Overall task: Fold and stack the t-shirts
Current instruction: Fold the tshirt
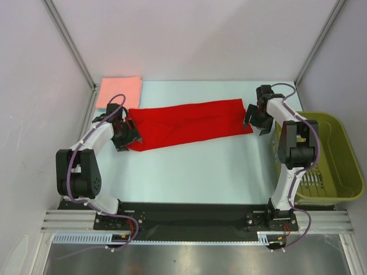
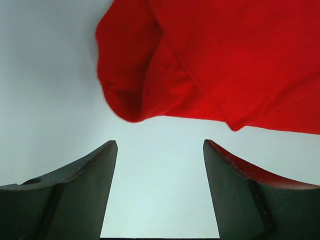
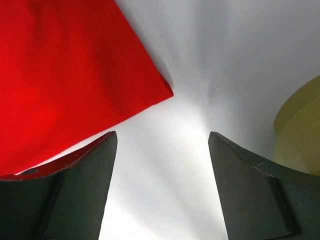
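Top external view: the red shirt [image 1: 189,123] lies in a long strip across the table [image 1: 195,177], with the pink shirt [image 1: 118,91] folded at the far-left corner. The left gripper [image 1: 127,136] and right gripper [image 1: 255,119] stand spread and empty at the strip's ends. Folding looks half done; next, both ends likely need pinching at their near corners.

left gripper [image 2: 160,143]: spread, empty | red t-shirt [image 2: 225,60]: bunched ahead, seemingly untouched
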Robot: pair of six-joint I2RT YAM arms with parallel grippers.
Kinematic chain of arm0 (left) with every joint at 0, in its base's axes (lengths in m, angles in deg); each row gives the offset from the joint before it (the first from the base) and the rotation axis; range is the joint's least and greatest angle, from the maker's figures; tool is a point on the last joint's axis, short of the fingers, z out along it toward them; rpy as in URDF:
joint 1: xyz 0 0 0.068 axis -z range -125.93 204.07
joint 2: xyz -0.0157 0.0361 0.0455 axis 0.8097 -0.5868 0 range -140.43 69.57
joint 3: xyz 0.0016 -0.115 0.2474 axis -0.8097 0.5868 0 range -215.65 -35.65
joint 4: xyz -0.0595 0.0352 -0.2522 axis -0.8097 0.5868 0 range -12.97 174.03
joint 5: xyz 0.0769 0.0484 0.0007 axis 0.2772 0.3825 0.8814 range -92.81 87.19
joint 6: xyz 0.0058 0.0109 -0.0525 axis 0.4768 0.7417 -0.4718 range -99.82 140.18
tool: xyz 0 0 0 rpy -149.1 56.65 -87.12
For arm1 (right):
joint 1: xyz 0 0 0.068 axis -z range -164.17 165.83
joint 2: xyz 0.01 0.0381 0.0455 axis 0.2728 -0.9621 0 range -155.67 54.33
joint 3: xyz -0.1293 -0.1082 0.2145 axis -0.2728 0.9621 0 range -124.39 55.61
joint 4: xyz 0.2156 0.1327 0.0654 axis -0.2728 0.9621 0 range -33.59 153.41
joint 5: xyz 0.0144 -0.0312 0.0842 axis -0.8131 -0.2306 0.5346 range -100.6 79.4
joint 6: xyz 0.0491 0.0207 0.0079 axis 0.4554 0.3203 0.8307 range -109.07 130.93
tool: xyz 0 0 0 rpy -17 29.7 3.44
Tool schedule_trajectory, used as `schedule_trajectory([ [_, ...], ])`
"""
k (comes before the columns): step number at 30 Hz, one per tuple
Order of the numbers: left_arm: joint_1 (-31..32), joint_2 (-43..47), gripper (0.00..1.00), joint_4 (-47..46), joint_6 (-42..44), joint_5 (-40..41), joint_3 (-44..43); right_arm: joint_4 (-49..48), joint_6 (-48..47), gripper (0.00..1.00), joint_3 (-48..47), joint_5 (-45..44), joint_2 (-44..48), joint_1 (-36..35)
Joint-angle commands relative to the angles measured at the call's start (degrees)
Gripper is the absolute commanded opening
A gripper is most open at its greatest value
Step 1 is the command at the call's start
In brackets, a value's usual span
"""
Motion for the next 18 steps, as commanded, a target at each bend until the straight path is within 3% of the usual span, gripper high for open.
schedule_trajectory([
  [1, -0.29, -1.03, 0.75, -5.53, -2.14, -4.33, 0.67, -4.65, 2.59, 0.79, 1.51, 2.3, 1.19, 1.55],
  [8, -2.66, -2.18, 0.76, -6.59, -3.82, -3.64, 2.78, -7.56, 6.2, 0.77, 3.63, 4.85, 0.4, 2.35],
  [18, -3.37, -4.9, 0.72, -6.41, -3.99, -0.12, 3.22, -7.47, 4.36, 0.75, 0.81, 3.71, -3.55, 2.35],
])
